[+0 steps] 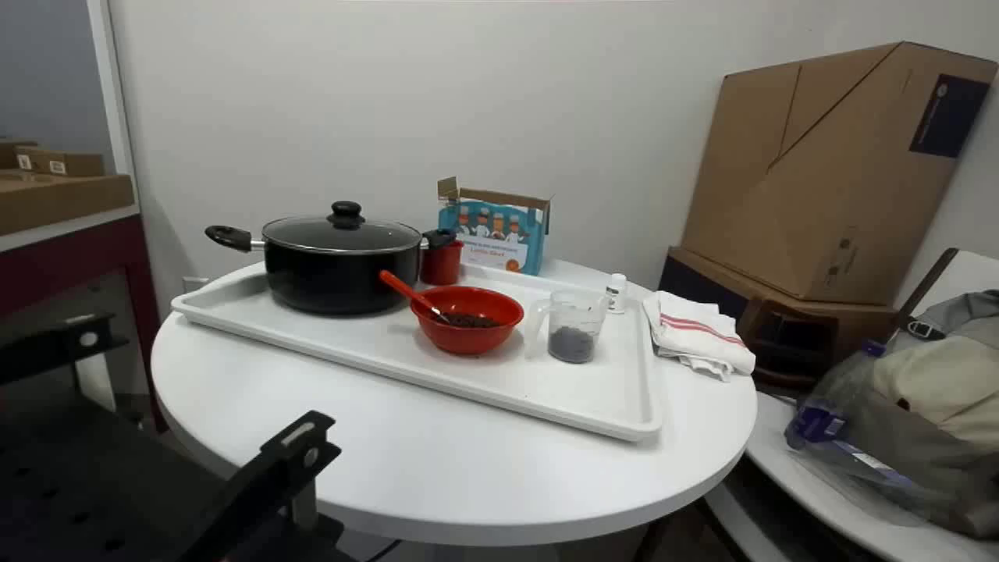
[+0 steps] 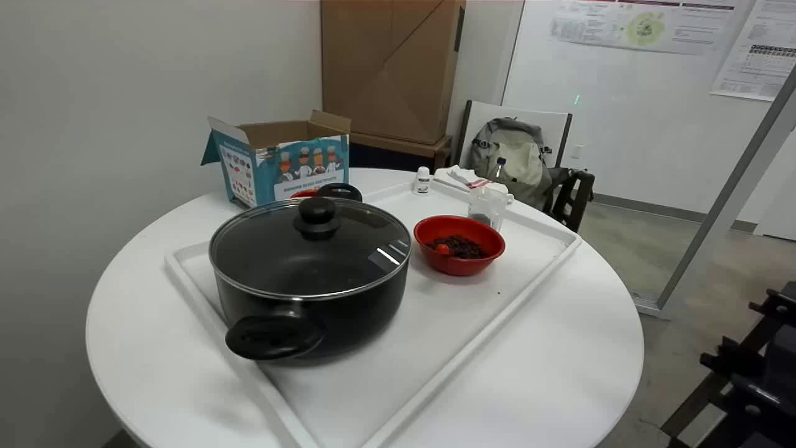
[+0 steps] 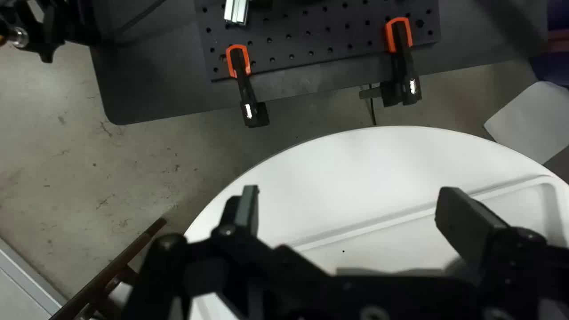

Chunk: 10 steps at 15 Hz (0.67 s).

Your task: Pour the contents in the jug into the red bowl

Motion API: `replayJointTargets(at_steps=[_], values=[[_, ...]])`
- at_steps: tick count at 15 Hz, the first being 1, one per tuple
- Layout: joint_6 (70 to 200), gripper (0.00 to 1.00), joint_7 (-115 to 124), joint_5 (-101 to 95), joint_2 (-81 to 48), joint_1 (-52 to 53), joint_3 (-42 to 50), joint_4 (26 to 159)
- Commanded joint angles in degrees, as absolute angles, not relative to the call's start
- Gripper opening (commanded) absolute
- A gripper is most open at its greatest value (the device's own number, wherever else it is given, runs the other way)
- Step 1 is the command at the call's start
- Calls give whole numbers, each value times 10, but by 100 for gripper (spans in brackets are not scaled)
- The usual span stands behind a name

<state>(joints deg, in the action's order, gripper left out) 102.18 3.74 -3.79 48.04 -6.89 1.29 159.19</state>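
Observation:
The jug point(image 1: 581, 316) is a clear cup with a handle, upright on the tray. It also shows in an exterior view point(image 2: 491, 202), partly behind the bowl. Its contents point(image 1: 571, 345) are a dark grey layer in the lower part. The red bowl point(image 1: 467, 340) stands beside the jug, apart from it. It also shows in an exterior view point(image 2: 457, 265). It holds dark small pieces and a red-handled spoon point(image 1: 407, 289). My gripper point(image 3: 349, 190) shows only in the wrist view, open and empty, over the table and tray edge. Jug and bowl do not show in the wrist view.
A white tray point(image 1: 406, 376) lies on the round white table point(image 1: 437, 460). On it are a black lidded pot point(image 1: 339, 277), a red cup point(image 1: 442, 264) and a white bottle point(image 1: 616, 293). A folded towel point(image 1: 695, 332) and an open box point(image 2: 292, 165) lie beyond. Clamps point(image 3: 249, 98) sit near the table.

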Motion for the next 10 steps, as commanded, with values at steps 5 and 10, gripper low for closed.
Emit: replayJointTargets(at_steps=[5, 10], values=[[1033, 100, 34, -47, 474, -67, 19, 1590], [1107, 100, 37, -88, 399, -106, 45, 1555]])
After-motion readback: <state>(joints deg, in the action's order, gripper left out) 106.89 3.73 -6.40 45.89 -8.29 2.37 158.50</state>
